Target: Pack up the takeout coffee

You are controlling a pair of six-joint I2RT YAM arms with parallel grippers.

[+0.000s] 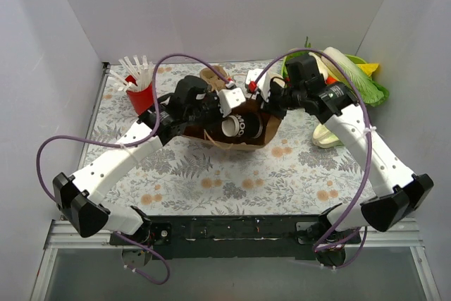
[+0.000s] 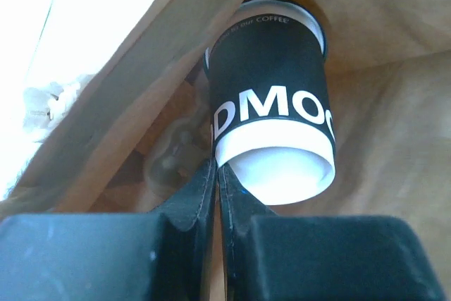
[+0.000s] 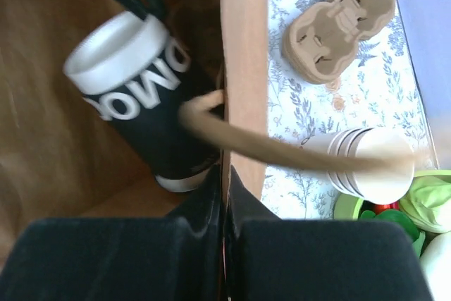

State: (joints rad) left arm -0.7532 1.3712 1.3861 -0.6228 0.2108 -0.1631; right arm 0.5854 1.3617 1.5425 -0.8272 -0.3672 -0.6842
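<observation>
On the table [image 1: 211,181], the one coffee cup [image 2: 271,96] lies on its side inside the paper bag [image 1: 269,130]. Its long axis runs straight away from the jaws of the left arm [image 1: 134,153], white base toward them. Those jaws, the nearer pair, are pressed together at the base rim; whether they pinch it is unclear. The jaws of the right arm [image 1: 359,139] clamp the bag's edge beside the cup. One bag, one stack of pulp carriers [image 3: 338,22].

Plain white walls [image 1: 225,12] are enclosing the table [image 1: 296,185] on three sides. A cloth [image 1: 204,181] with grey leaves and orange flowers is covering the table. Bright, even light is falling from above, casting only soft shadows. A black rail [image 1: 232,229] is running along the near edge.
</observation>
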